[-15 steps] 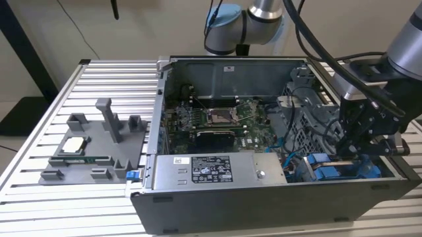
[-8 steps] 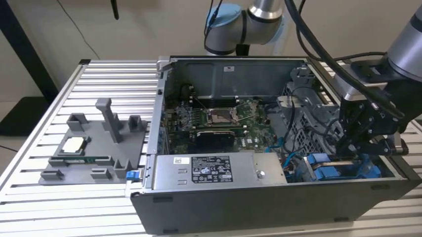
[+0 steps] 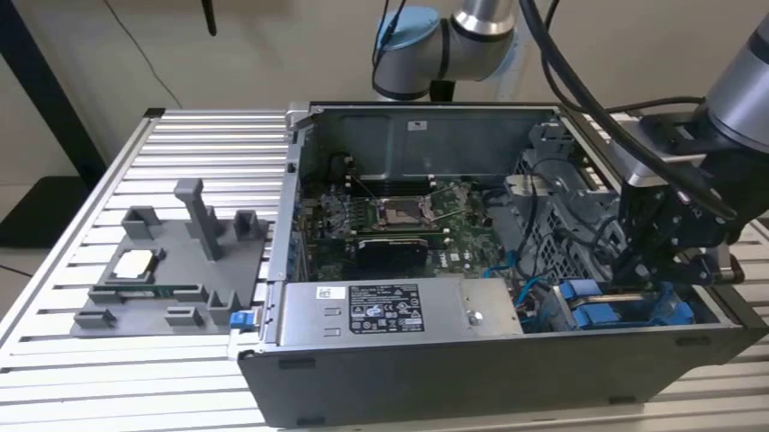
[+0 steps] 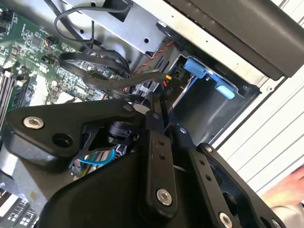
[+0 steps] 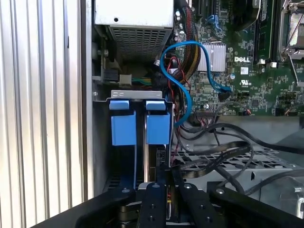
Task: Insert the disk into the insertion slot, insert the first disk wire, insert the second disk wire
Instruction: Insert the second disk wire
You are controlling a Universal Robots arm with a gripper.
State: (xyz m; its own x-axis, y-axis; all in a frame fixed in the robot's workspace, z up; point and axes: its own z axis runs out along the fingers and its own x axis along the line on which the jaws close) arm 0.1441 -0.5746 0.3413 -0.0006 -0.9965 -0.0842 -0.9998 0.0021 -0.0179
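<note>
The claw (image 5: 167, 183) reaches down into the open computer case (image 3: 481, 378), its black metal linkages studded with round screws. Its two slim fingers (image 4: 153, 107) stand close together, and in the second wrist view they pinch the flat black connector (image 4: 164, 80) of a dark ribbon-like wire (image 4: 104, 78).

Just beyond the fingertips, in the first wrist view, two bright blue plastic carriers sit side by side, upright, in the grey sheet-metal insertion slot (image 5: 137, 96). The disk (image 5: 158, 126) is the one nearer the claw, already seated in the bay, with the other carrier (image 5: 122, 126) beside it.

A glossy blue cable (image 5: 185, 71) loops farther out over the green circuit board (image 5: 247, 71), next to a ribbed silver heatsink (image 5: 212, 58).

In the exterior view the arm (image 3: 733, 99) comes down from above, its wrist bent over the case's corner. The case rests on a ribbed aluminium surface (image 3: 180, 144).
</note>
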